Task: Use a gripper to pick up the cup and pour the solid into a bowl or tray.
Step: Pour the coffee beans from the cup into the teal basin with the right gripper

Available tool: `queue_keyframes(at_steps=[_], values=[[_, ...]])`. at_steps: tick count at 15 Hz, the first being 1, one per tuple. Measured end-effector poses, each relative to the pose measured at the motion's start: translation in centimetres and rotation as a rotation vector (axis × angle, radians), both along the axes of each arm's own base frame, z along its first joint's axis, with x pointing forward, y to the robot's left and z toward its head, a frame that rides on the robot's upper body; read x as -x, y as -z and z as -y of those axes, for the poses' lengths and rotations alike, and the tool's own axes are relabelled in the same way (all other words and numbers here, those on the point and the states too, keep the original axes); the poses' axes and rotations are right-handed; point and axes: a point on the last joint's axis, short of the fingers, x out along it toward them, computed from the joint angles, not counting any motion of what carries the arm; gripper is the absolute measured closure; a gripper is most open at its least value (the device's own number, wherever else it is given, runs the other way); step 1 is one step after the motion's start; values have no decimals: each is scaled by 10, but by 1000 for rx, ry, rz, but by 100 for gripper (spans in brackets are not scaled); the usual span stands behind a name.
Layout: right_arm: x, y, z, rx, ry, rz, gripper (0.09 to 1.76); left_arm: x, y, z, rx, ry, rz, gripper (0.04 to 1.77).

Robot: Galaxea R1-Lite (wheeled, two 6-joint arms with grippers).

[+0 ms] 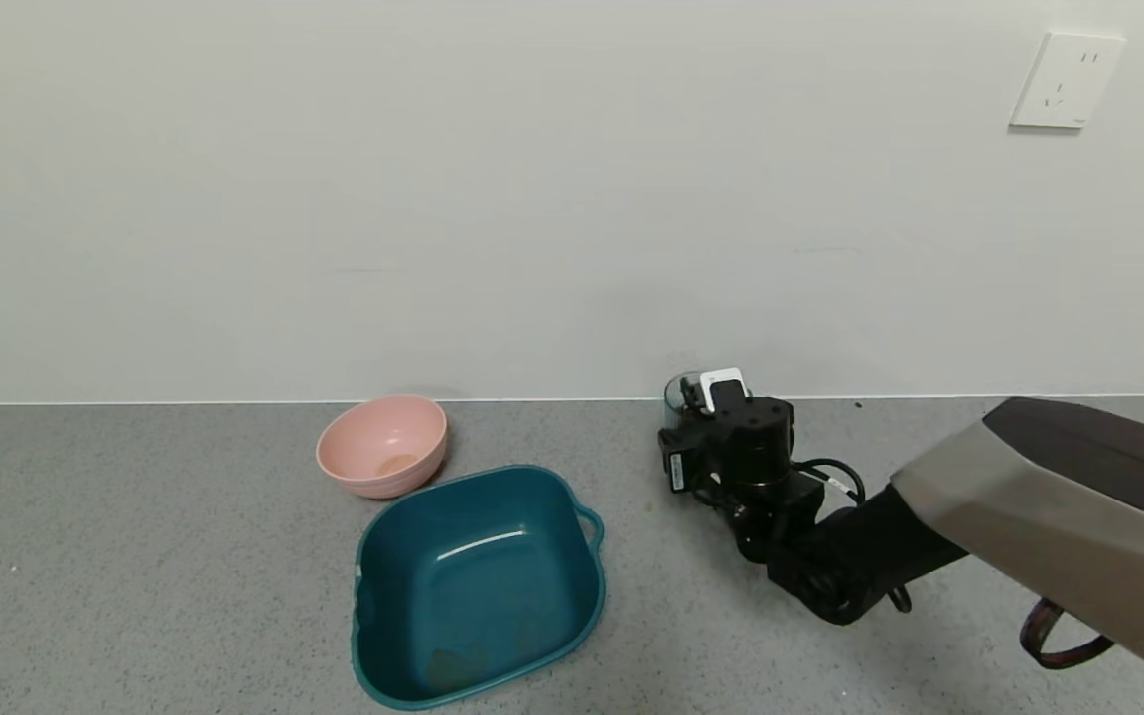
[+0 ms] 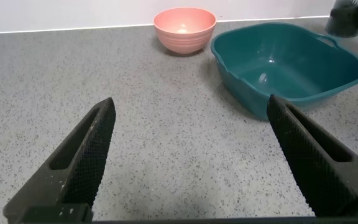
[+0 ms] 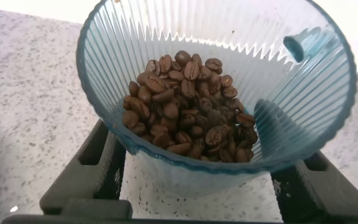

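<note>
The ribbed blue-grey cup (image 1: 676, 390) is held just above the counter by the back wall, right of the teal basin (image 1: 478, 596). In the right wrist view the cup (image 3: 309, 118) holds a heap of dark-brown beans (image 3: 185, 106). My right gripper (image 1: 686, 405) is closed on the cup, with one finger on each side of the cup's lower body (image 3: 201, 180). The basin holds no beans. My left gripper (image 2: 191, 109) is open and empty, well above the bare counter; it is out of the head view.
A round pink bowl (image 1: 383, 442) sits just behind the basin's far left corner, and shows in the left wrist view (image 2: 184, 28) beside the basin (image 2: 291, 62). The wall runs close behind the cup. A socket (image 1: 1067, 79) is high on the wall.
</note>
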Motion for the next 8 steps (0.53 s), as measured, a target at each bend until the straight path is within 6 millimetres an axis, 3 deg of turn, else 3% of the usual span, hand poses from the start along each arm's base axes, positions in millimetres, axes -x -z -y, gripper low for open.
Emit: queue_keyframes(at_steps=[8], values=[[12,-73,6,179,-228,32,51,0,0,0,0,0,0,6]])
